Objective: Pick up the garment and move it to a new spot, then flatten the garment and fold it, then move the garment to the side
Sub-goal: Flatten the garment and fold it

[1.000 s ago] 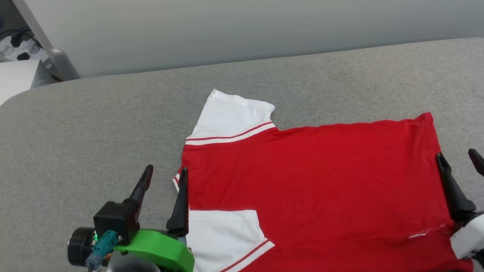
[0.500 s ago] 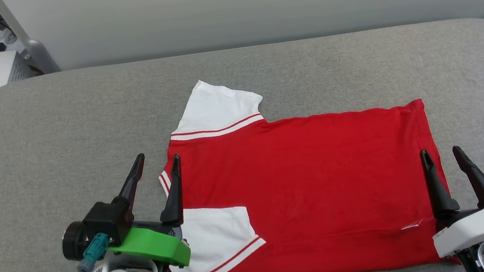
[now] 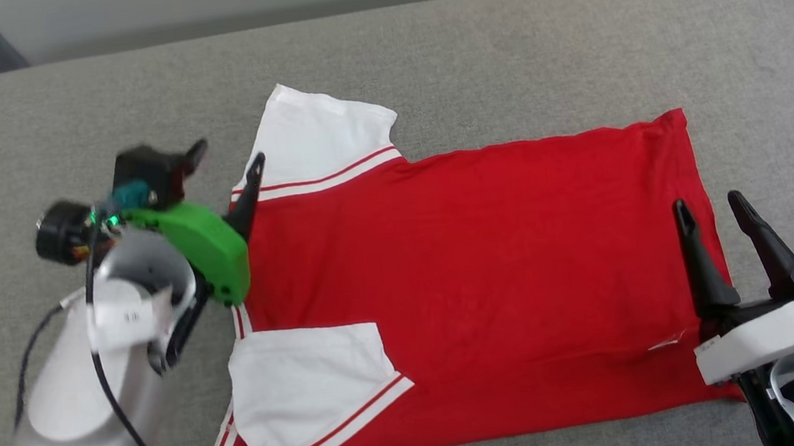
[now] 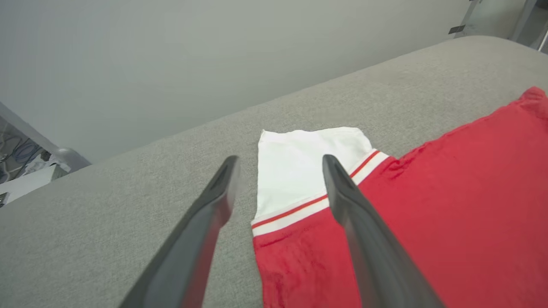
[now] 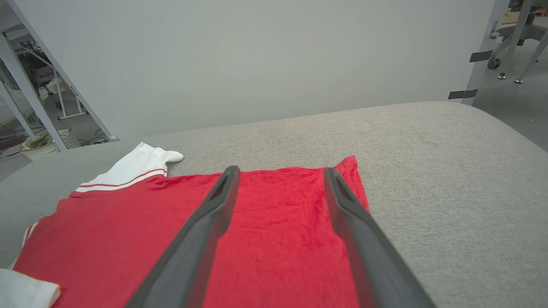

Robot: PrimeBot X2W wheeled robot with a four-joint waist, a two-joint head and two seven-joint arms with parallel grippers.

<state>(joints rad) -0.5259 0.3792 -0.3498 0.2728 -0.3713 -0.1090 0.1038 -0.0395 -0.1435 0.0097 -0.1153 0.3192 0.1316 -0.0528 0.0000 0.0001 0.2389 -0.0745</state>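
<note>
Near right: right gripper [image 3: 708, 202] over the hem edge of the garment [image 3: 489, 272], fingers spread wide, nothing between them. The garment lies flat on the grey table [image 3: 532, 42], plain red side up. One long side runs along the table's near edge, with the hem toward the right. The near sleeve [image 3: 310, 377] is already turned in, white lying on the red body at the near left. Further back, left gripper [image 3: 229, 155] at the left shoulder, fingers apart and empty, straddling the striped seam of the far sleeve [image 3: 319, 132]. Can't tell if the tips touch cloth. The far sleeve sticks out flat toward the table's far edge.

Status, my read: relocate and flatten look done, few wrinkles. Fold is started, one sleeve in. Left to do: far sleeve in, fold the body, then shift the bundle to the side. Likely next is a pinch on that far sleeve.
</note>
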